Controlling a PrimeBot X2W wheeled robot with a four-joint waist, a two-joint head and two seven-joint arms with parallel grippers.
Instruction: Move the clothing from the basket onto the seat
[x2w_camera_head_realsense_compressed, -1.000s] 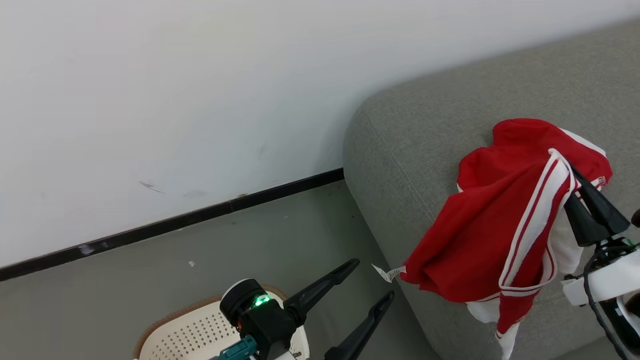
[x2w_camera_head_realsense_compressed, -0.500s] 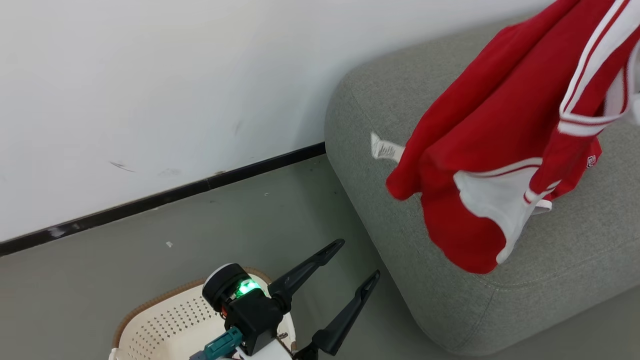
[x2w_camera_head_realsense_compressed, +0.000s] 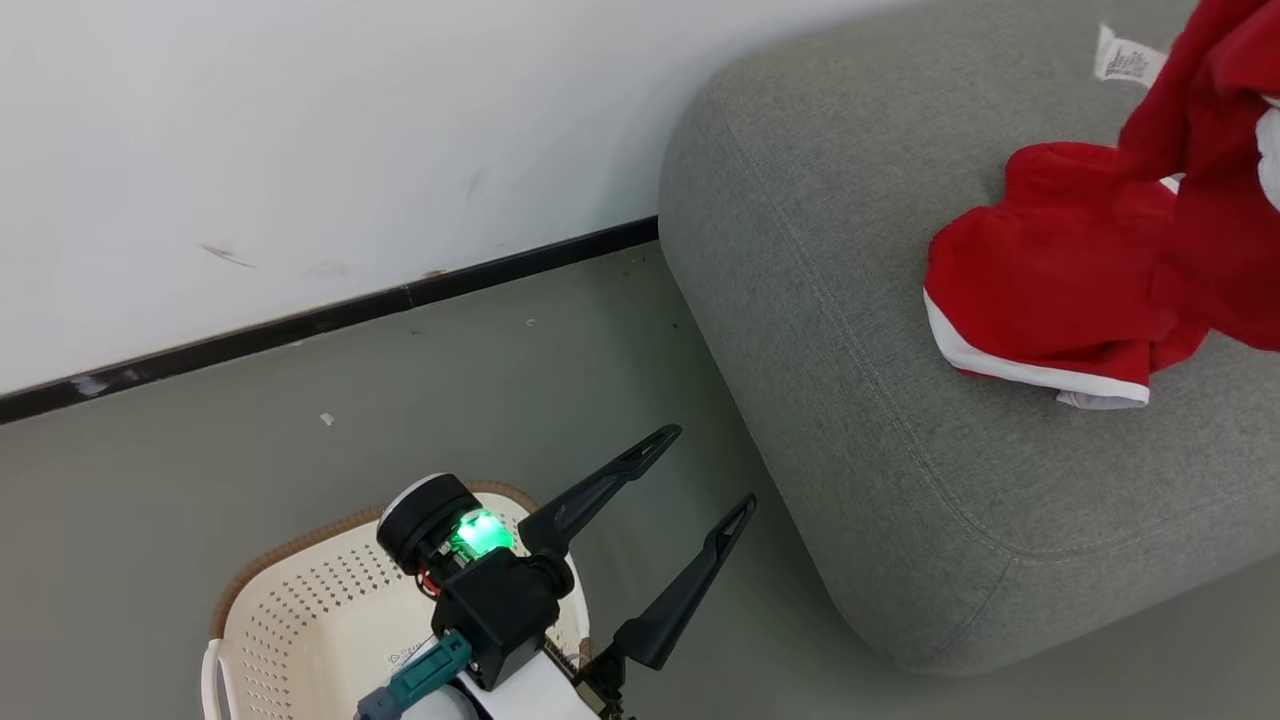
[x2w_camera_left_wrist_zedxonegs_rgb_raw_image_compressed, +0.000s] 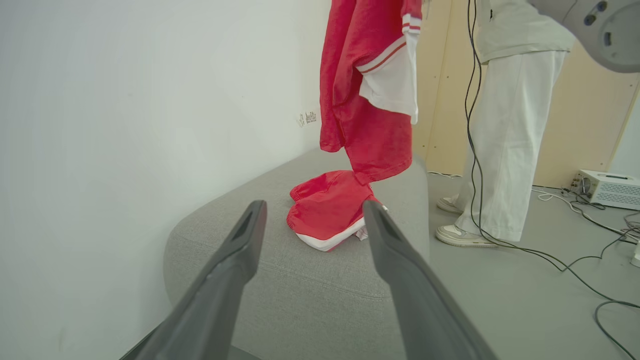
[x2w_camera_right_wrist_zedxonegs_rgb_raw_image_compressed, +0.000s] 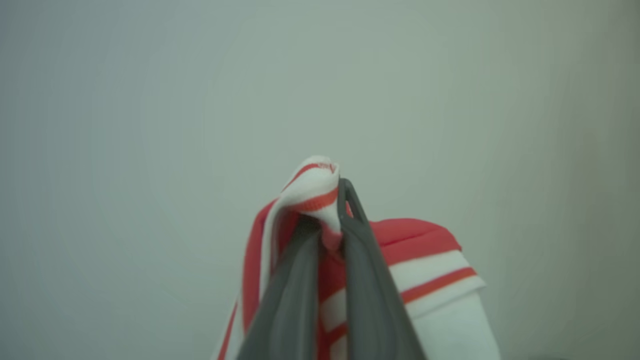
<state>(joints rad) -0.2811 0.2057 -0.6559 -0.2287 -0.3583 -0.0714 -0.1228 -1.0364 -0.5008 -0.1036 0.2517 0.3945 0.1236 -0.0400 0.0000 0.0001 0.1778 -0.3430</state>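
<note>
- Overhead, from the head view: finds the clothing (x2w_camera_head_realsense_compressed: 1060, 290) on the seat (x2w_camera_head_realsense_compressed: 850, 300), a red heap with white trim lying on the cushion top, with more red cloth rising above it and a white care tag (x2w_camera_head_realsense_compressed: 1125, 55) sticking out.
- Puts the left gripper (x2w_camera_head_realsense_compressed: 710, 466) off the seat, just past its rounded end and over the bare floor, fingers spread wide and holding nothing.
- Along the left wrist view: looks between the parted fingers of the left gripper (x2w_camera_left_wrist_zedxonegs_rgb_raw_image_compressed: 314, 205) straight at the seat (x2w_camera_left_wrist_zedxonegs_rgb_raw_image_compressed: 280, 270).
- Catches the clothing (x2w_camera_left_wrist_zedxonegs_rgb_raw_image_compressed: 365, 100) hanging above the seat, long axis vertical, lower end meeting the heap on the cushion. Cannot tell whether one piece or two.
- Notes a person (x2w_camera_left_wrist_zedxonegs_rgb_raw_image_compressed: 500, 125) standing beyond the seat's far end.
- Along the right wrist view: finds the right gripper (x2w_camera_right_wrist_zedxonegs_rgb_raw_image_compressed: 327, 220) clamped tight on a striped hem of the clothing (x2w_camera_right_wrist_zedxonegs_rgb_raw_image_compressed: 430, 250), cloth bunched between the fingers and falling away below.
- Probably turns on the drop from the right gripper down to the seat, with the lower end already resting there. Calls for lowering and letting go with the right arm, the nearer by far, and leaves the left out of it.
</note>
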